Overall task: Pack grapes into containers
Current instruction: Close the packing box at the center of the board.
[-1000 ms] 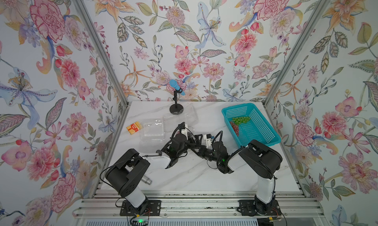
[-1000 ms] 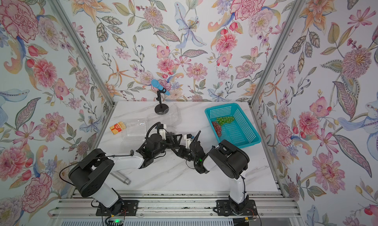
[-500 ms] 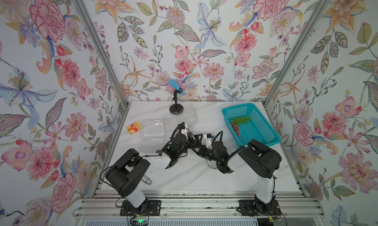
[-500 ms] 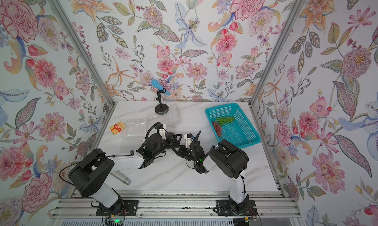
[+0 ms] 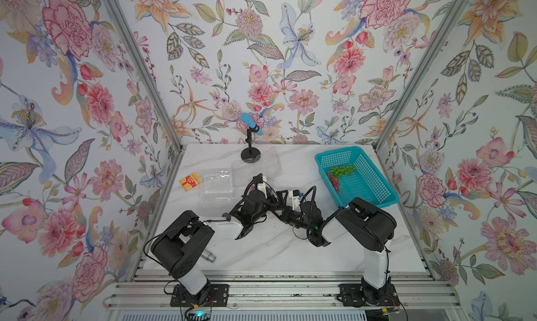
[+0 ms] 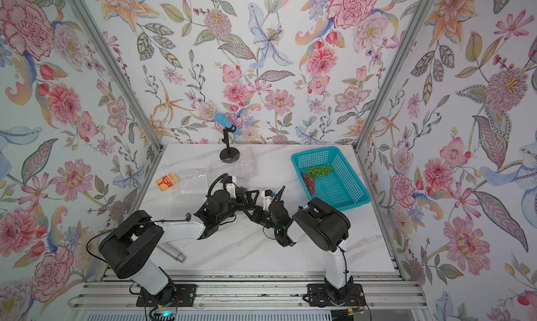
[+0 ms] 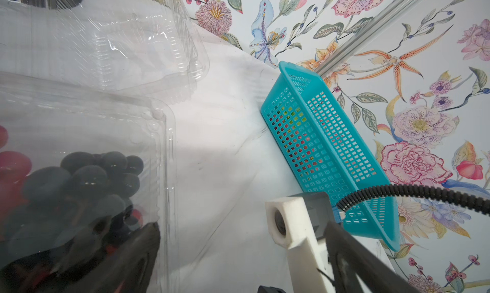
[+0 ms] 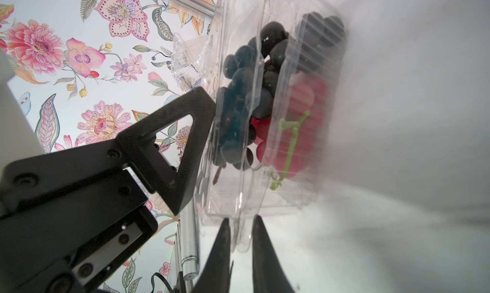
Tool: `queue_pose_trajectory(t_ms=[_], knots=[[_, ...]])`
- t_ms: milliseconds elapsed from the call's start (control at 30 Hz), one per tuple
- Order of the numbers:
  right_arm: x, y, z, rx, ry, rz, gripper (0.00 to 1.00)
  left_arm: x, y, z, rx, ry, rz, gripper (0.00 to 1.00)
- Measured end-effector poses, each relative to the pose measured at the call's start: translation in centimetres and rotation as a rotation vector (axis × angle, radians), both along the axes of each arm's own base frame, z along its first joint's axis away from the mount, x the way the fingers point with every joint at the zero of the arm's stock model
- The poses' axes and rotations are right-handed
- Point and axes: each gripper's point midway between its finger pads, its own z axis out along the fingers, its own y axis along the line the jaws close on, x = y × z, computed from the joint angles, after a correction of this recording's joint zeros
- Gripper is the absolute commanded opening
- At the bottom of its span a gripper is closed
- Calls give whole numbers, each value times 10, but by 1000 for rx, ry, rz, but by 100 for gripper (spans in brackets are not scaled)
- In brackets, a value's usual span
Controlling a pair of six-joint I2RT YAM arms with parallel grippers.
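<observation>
A clear container (image 8: 267, 135) lies on the table with a dark purple-black bunch of grapes (image 8: 246, 74) and red-pink berries (image 8: 299, 124) inside it. My right gripper (image 8: 241, 221) is shut on the clear flange at this container's edge. In the left wrist view the dark grapes (image 7: 87, 175) show through the plastic, and my left gripper (image 7: 241, 241) stands wide open. One of its fingers (image 8: 185, 143) rests against the container's lid side. Green grapes (image 5: 343, 169) and red grapes (image 5: 333, 182) lie in the teal basket (image 5: 377, 199). Two more clear containers (image 5: 216, 185) (image 5: 263, 163) sit behind the arms.
A microphone on a black stand (image 5: 250, 155) is at the back. An orange box (image 5: 190, 181) lies at the left, and a metal cylinder (image 5: 208, 256) near the left arm's base. The two wrists are close together mid-table. The teal basket (image 7: 331, 151) stands just right of the grippers.
The right gripper's jaws have narrowed onto the container's edge. Both arms have stayed where they were, and the left gripper is still open.
</observation>
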Motion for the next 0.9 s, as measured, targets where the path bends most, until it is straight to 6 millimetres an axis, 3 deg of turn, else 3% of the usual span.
queue_pose_trajectory(t_ms=[533,700,900], knots=[[-6,6,0,8,-6,23,10,1,1,0,-1,-3,5,100],[-8,6,0,7,-5,26,14,2,2,0,-1,-3,8,100],[-10,-2,-7,-13,10,19,26,5,5,0,4,-5,16,100]])
